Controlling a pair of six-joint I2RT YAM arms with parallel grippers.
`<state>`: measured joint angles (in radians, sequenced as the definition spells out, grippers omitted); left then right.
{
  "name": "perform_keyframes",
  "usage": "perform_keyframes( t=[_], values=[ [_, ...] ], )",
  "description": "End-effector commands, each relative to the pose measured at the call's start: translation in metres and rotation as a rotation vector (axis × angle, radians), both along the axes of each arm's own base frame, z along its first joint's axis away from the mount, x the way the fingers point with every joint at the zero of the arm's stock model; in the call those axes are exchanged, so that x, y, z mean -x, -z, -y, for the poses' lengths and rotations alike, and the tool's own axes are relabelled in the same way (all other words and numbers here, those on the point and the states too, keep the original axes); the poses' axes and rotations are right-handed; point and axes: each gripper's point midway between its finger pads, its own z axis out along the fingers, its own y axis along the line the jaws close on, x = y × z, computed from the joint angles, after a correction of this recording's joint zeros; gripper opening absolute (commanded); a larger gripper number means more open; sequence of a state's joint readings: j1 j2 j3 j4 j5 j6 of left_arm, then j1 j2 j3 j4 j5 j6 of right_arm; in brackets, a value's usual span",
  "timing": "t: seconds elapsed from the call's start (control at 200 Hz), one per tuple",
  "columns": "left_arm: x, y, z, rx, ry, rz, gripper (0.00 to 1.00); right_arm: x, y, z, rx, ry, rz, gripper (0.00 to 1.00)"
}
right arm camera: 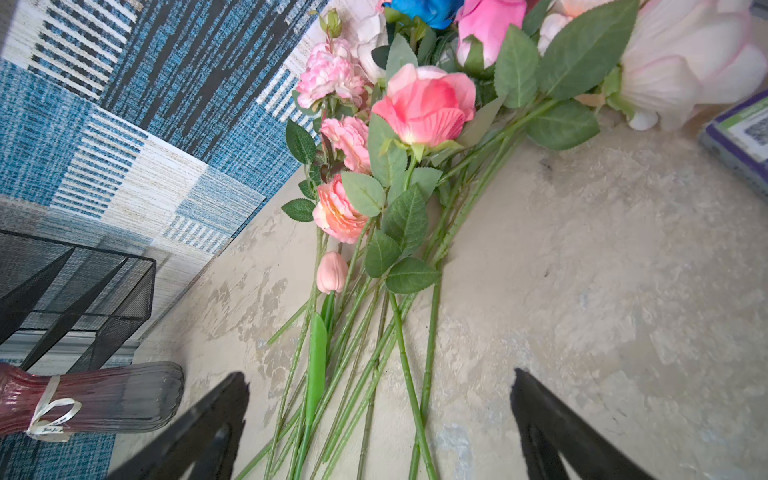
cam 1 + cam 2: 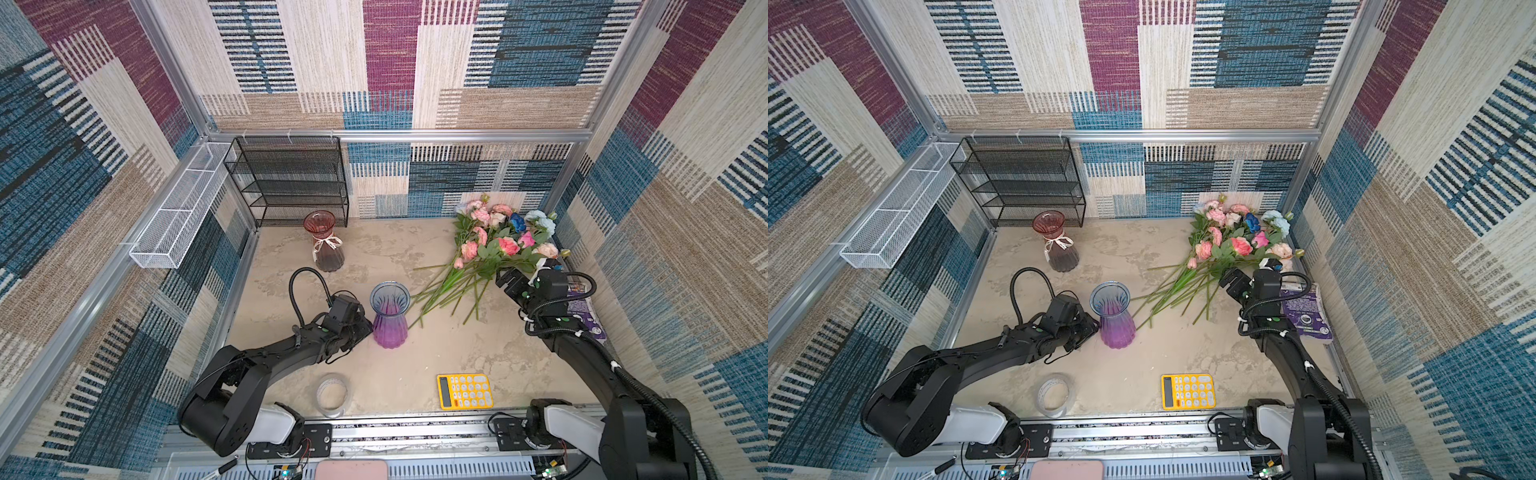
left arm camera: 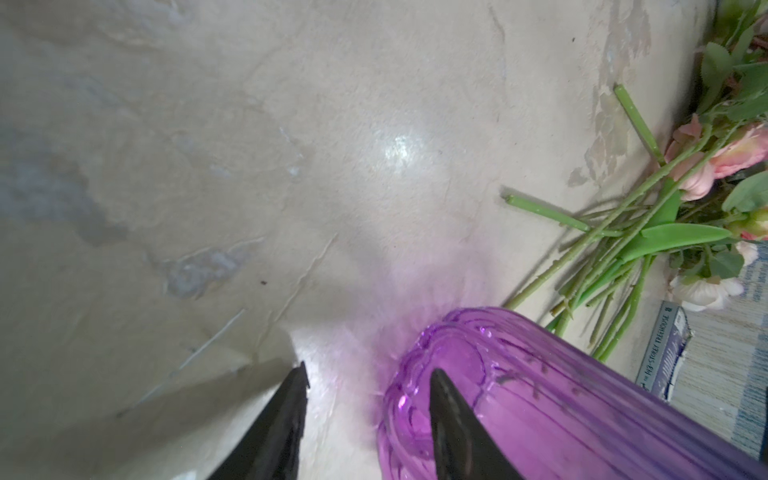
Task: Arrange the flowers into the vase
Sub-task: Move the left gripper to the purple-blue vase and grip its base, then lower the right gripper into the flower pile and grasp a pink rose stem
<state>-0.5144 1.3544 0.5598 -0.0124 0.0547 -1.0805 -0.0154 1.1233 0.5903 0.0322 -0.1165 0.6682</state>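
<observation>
Two hazards: the left gripper (image 3: 369, 369), half-open and empty beside the foot of the purple vase (image 2: 390, 318), could nudge it over, while farther back the right gripper (image 1: 380, 372), spread wide above the crossed stems (image 2: 449, 284) of the flowers (image 2: 494, 243) heaped on the tabletop (image 2: 415, 353), may snag several at once.

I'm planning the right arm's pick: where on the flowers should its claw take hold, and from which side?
Likely on the bare green stems, below the leaves, coming down from above with the open right claw straddling them. The flowers lie flat on the table, stems fanned toward the purple vase.
</observation>
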Motion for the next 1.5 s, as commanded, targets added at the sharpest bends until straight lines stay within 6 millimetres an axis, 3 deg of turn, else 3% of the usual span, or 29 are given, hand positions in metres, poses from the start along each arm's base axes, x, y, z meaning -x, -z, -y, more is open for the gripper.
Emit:
perform_keyframes(
  t=[0.0,0.135,0.24,0.351,0.541,0.681,0.906,1.267,1.417,1.492],
  values=[
    [-0.004,-0.014,-0.027,-0.029,-0.094,0.044,0.53,-0.004,-0.01,-0.02,-0.007,-0.093,0.021,0.97],
    [-0.011,-0.05,-0.053,-0.033,-0.119,0.138,0.6,-0.005,-0.018,-0.06,0.003,-0.229,0.037,0.91],
    [-0.01,-0.083,-0.057,-0.059,-0.076,0.216,0.68,-0.006,-0.02,-0.097,-0.009,-0.35,0.038,0.82],
    [-0.003,-0.105,-0.059,-0.061,-0.05,0.292,0.73,-0.016,-0.012,-0.123,0.002,-0.395,0.013,0.7],
    [0.008,-0.115,-0.063,-0.073,-0.02,0.322,0.7,-0.052,0.014,-0.169,0.031,-0.437,-0.081,0.47],
    [0.016,-0.113,-0.067,-0.094,-0.01,0.308,0.69,-0.075,0.043,-0.198,0.03,-0.416,-0.169,0.42],
    [0.027,-0.115,-0.079,-0.119,-0.038,0.337,0.69,-0.09,0.092,-0.198,0.091,-0.27,-0.343,0.39],
    [0.037,-0.119,-0.09,-0.126,-0.074,0.388,0.68,-0.095,0.129,-0.196,0.12,-0.199,-0.419,0.37],
    [0.037,-0.119,-0.089,-0.123,-0.067,0.387,0.68,-0.099,0.141,-0.195,0.133,-0.189,-0.439,0.26],
    [0.037,-0.118,-0.088,-0.122,-0.063,0.381,0.68,-0.102,0.134,-0.198,0.131,-0.202,-0.408,0.18]
  ],
)
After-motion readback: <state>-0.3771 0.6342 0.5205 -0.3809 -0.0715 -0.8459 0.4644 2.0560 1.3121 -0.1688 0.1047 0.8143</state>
